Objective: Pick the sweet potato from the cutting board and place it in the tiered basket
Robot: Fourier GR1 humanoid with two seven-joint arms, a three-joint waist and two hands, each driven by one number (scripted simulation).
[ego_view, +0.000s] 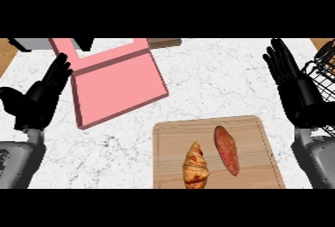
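Marble counter [216, 75]: cutting board [252, 128], pink tray [118, 86].

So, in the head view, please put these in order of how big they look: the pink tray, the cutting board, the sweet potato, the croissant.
1. Pink tray and cutting board: look alike, cannot rank.
2. Sweet potato and croissant: similar, potato slightly longer.

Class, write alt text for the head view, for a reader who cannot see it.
A sweet potato and a croissant lie side by side, apart, on a cutting board on a marble counter. An open robot hand rests at each side, left and right, holding nothing. A pink tray sits upper left; a black wire basket shows at the right edge.
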